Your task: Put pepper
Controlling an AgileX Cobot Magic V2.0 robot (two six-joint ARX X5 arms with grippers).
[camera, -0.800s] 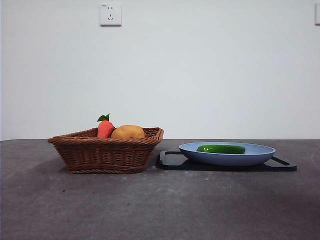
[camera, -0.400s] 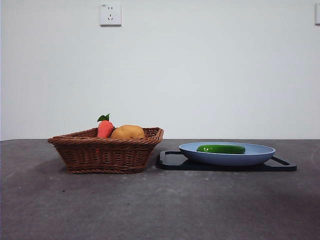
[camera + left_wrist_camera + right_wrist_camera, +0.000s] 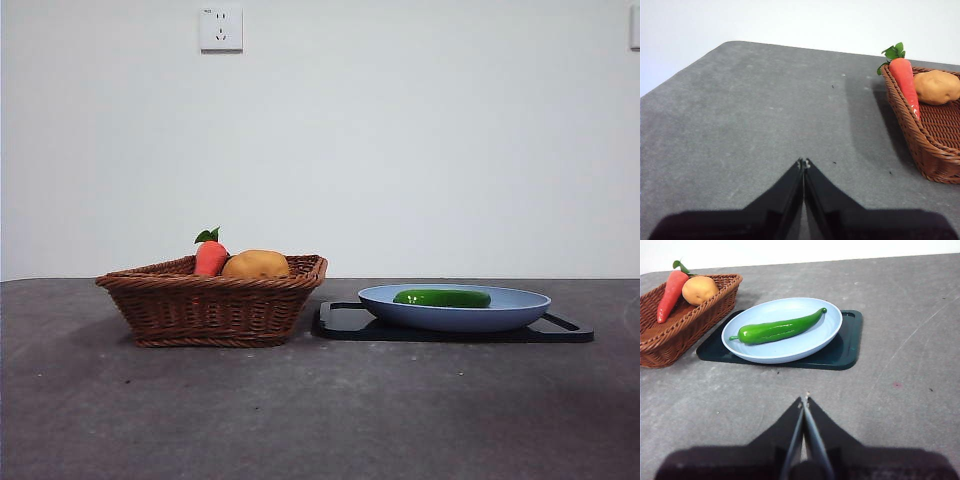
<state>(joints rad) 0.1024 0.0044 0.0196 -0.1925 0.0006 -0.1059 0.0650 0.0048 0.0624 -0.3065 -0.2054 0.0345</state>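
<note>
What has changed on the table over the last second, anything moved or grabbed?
Nothing visibly changed. The pepper lies in the blue plate on the dark tray as before, and the carrot and potato sit in the wicker basket. No arm has come into the front view. The left gripper and right gripper are shut and hold nothing.

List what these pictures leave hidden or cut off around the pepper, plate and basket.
- Basket floor: front view, hidden by its near wall; only the tops of the carrot and potato show.
- Basket's far end: left wrist view, cut by the picture edge.
- Pepper underside: hidden against the blue plate.
- Tray middle: covered by the plate.
</note>
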